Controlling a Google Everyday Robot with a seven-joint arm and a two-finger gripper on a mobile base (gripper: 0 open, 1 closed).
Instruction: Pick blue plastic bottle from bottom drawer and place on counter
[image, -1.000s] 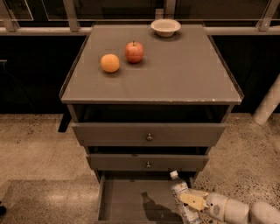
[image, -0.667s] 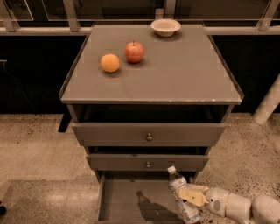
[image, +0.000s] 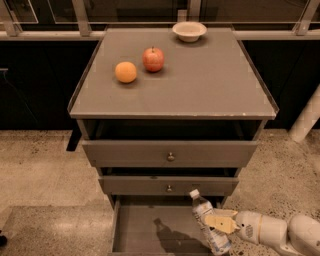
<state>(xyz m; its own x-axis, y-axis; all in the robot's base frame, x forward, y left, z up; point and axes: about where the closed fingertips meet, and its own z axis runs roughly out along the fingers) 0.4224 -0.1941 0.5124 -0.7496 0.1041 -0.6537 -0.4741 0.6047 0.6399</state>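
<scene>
Camera view: tool (image: 216, 223) clamped on tilted blue plastic bottle (image: 202, 210), over right side of open bottom drawer (image: 140, 231). Apple (image: 153, 59), orange (image: 125, 72), bowl (image: 189, 31) on bench (image: 210, 85).

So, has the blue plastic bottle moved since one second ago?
Yes, slightly up and left. Gripped by the gripper over the right side of the bottom drawer, the blue plastic bottle now has its cap reaching the lower edge of the middle drawer.

You are looking at speckled terrazzo floor (image: 35, 170) spreading around a grey cabinet (image: 170, 156). A pale railing (image: 45, 35) is running along dark glass behind it, and a white post (image: 306, 117) is slanting at right. At lower right, the gripper (image: 216, 223) is clasping the blue plastic bottle (image: 201, 209).
</scene>
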